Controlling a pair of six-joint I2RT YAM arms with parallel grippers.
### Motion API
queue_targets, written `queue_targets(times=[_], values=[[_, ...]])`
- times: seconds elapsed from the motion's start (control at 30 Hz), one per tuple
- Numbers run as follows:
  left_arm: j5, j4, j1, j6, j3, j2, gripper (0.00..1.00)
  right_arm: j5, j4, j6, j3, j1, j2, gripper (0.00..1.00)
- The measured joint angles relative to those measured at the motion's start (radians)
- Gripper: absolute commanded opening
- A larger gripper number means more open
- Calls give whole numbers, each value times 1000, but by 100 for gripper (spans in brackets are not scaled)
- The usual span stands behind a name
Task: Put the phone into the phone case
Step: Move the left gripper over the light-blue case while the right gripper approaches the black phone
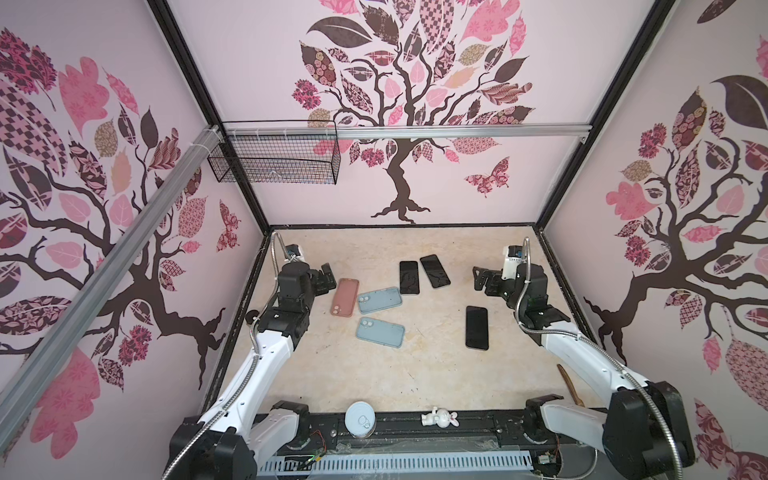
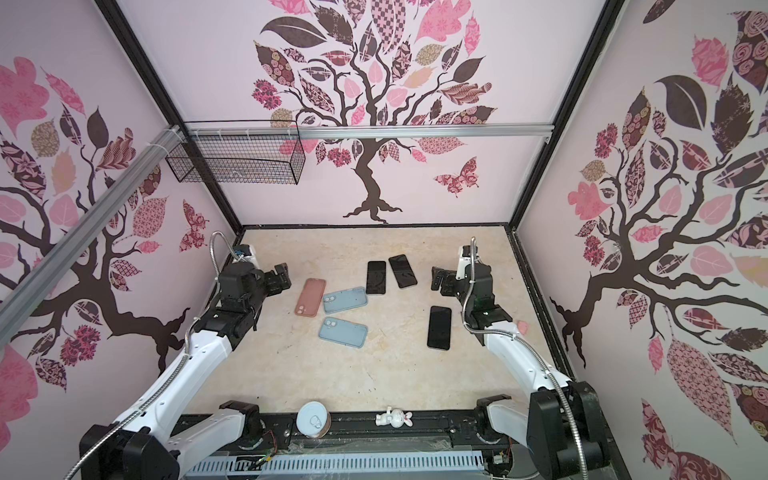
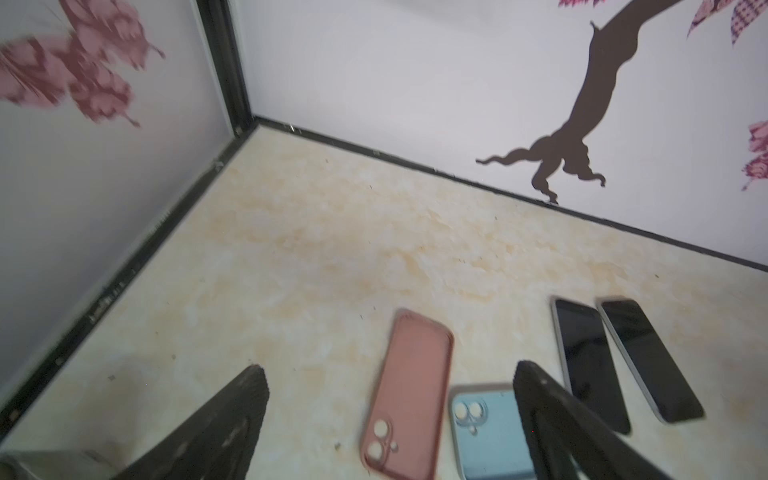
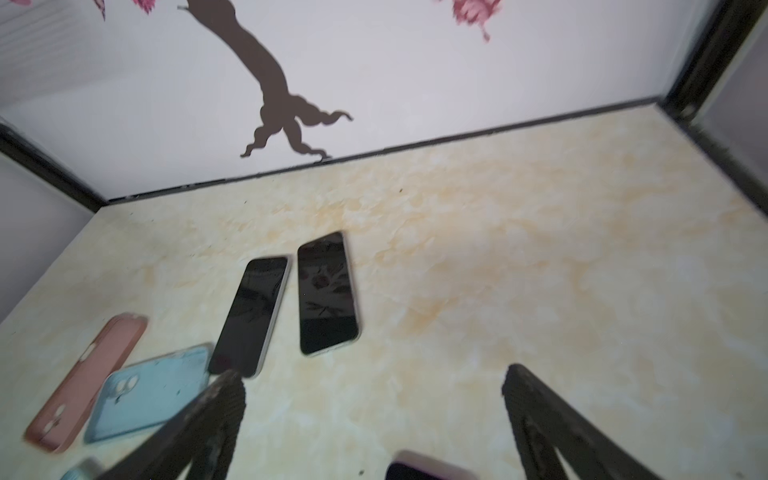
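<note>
Three dark phones lie screen-up on the beige floor: two side by side at the back (image 1: 409, 277) (image 1: 435, 271) and one nearer the right arm (image 1: 476, 328). A pink phone case (image 1: 345, 296) and two blue cases (image 1: 380, 300) (image 1: 380, 332) lie left of centre. My left gripper (image 1: 328, 277) hovers open just left of the pink case (image 3: 411, 386), holding nothing. My right gripper (image 1: 478, 279) is open and empty, right of the back phones (image 4: 326, 291). The near phone's end (image 4: 428, 469) shows below its jaws.
A tin can (image 1: 360, 419) and a white rabbit figurine (image 1: 438, 417) stand on the front rail. A wooden stick (image 1: 569, 384) lies at the right front. A wire basket (image 1: 274, 156) hangs on the back wall. Walls enclose three sides.
</note>
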Motion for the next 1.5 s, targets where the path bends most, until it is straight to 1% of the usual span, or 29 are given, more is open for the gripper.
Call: queue_targets(times=[0.1, 0.23, 0.37, 0.5, 0.67, 0.77, 1.1, 1.33, 1.5], values=[[95, -99, -7, -61, -9, -17, 92, -84, -121, 35, 10, 12, 9, 100], [181, -179, -45, -114, -42, -35, 92, -143, -250, 49, 11, 42, 19, 100], [239, -221, -84, -133, -51, 5, 89, -159, -332, 51, 11, 51, 17, 100], [282, -232, -108, -143, -65, 82, 84, -156, -377, 56, 11, 51, 16, 100], [335, -229, -110, -148, -99, 163, 78, -126, -399, 61, 11, 51, 19, 100], [365, -214, -114, -150, -108, 199, 76, -110, -397, 68, 11, 51, 19, 100], [460, -111, -118, -154, -126, 318, 66, -61, -383, 82, -18, 51, 19, 100], [502, -58, -132, -153, -126, 406, 63, -50, -376, 82, -23, 51, 19, 100], [517, -37, -150, -149, -126, 434, 62, -32, -367, 85, -33, 51, 19, 100]])
